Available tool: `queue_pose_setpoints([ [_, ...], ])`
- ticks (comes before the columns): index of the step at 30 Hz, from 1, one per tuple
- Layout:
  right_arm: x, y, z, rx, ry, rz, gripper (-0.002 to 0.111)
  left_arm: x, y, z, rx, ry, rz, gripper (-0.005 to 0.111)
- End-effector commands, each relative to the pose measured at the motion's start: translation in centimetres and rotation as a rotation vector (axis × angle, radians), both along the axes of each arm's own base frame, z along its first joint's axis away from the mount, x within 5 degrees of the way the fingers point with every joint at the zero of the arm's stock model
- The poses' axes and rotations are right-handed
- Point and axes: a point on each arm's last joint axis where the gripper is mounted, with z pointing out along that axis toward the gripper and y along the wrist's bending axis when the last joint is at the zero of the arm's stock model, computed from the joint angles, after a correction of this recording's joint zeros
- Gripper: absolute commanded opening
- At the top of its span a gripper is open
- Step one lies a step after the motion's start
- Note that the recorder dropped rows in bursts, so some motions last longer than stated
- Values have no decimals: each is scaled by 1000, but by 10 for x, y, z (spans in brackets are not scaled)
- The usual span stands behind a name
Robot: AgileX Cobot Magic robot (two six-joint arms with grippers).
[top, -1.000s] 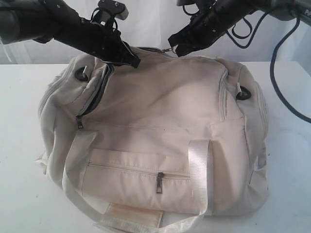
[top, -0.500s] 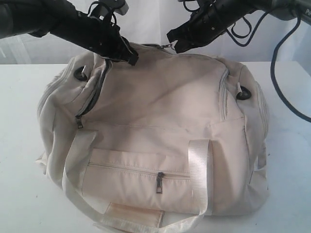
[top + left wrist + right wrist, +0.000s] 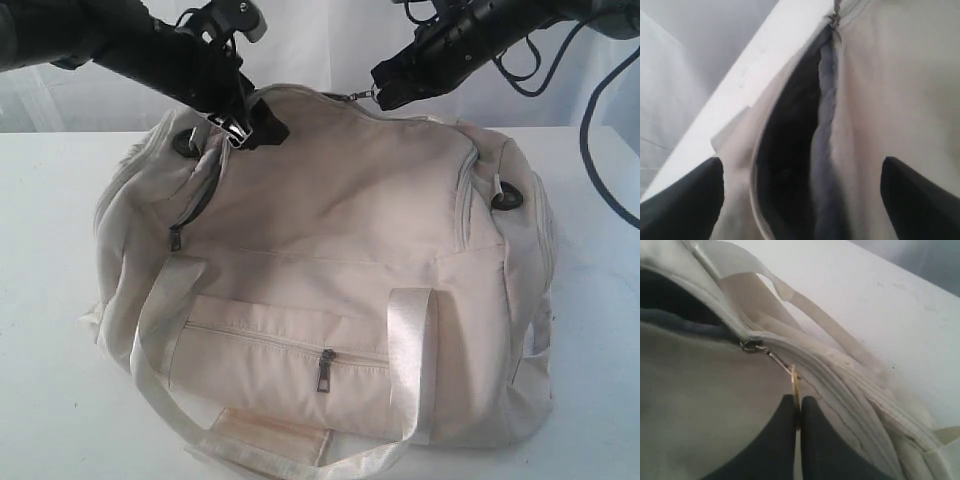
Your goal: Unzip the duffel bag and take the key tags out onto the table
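The cream duffel bag (image 3: 340, 260) lies on the white table (image 3: 45, 220), its front pocket facing the camera. My right gripper (image 3: 385, 95) is at the bag's top rear edge, shut on the metal ring zipper pull (image 3: 795, 382), which trails from the slider (image 3: 751, 345). Over the bag's top left end, my left gripper (image 3: 252, 122) is open, its fingers (image 3: 687, 200) spread either side of the unzipped gap. That gap (image 3: 790, 160) shows a dark inside and grey lining (image 3: 825, 140). The key tags are hidden.
A pale webbing handle (image 3: 410, 370) loops over the bag's front, and another strap (image 3: 810, 310) lies behind it on the table (image 3: 890, 305). Black rings (image 3: 506, 196) sit at both bag ends. Cables (image 3: 600, 130) hang at the right. A side zip (image 3: 176, 238) runs down the left end.
My right gripper has moved to the right with the zipper pull, and the bag's top and left end have shifted right with it. The left gripper has stayed at the top left.
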Motion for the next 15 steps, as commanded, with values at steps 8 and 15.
queue_pose_setpoints([
  [8, -10, 20, 3, 30, -6, 84, 0, -9, -49, 25, 27, -303, -89, 71],
  [15, -12, 25, 3, 31, -11, 91, 0, 17, -52, -17, 109, -368, -29, 70],
])
